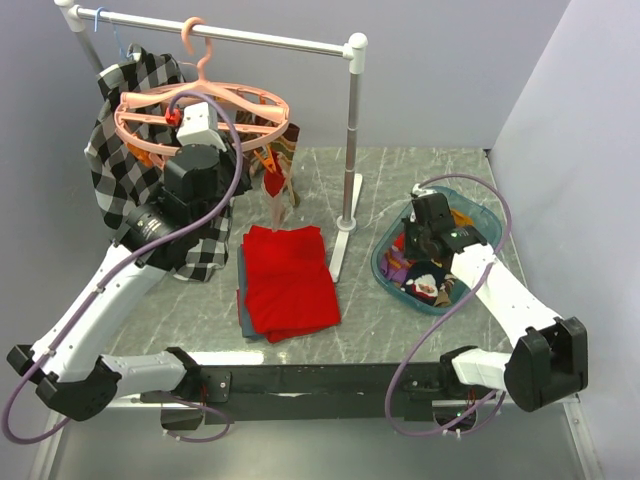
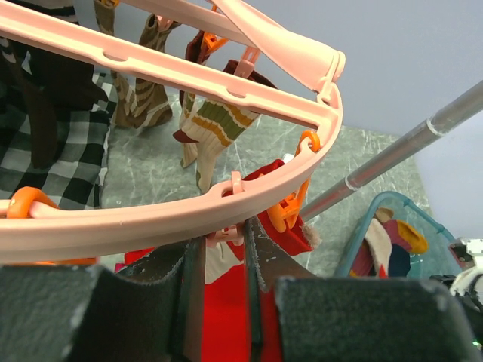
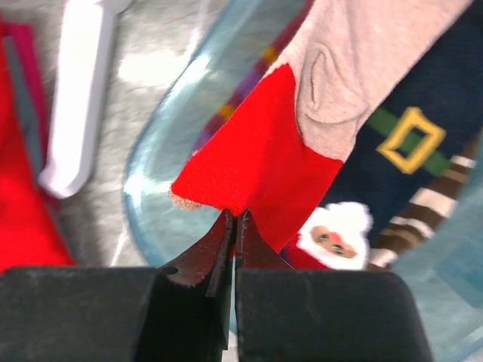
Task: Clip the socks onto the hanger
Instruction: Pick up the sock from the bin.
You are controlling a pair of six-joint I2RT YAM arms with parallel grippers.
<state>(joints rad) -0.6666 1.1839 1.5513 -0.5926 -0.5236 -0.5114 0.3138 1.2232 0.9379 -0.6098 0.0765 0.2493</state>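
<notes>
Standing beside the rig, I judge the job partly done. From above, several socks (image 1: 275,170) hang clipped to the hanger (image 1: 135,118), which dangles from the rail (image 1: 260,38) at ten o'clock. A heap more lies in the blue tub (image 1: 385,265) at three o'clock on the surface (image 1: 420,170). The left arm (image 1: 120,270) stretches up to the ring, and the right arm (image 1: 500,290) bends down into the tub.

Seen from the left wrist, the left tool (image 2: 225,253) sits under the ring's rim. Only a thin slit shows between its fingers, with a pink clip (image 2: 225,235) at its mouth; I cannot tell whether it pinches the clip. Striped socks (image 2: 219,128) dangle at twelve o'clock.

Seen from the right wrist, the right tool (image 3: 232,220) is pressed tight on the edge of a red sock (image 3: 256,166) with a grey toe. That sock lies over a navy sock (image 3: 423,98) at two o'clock and has yet to reach the hanger.
</notes>
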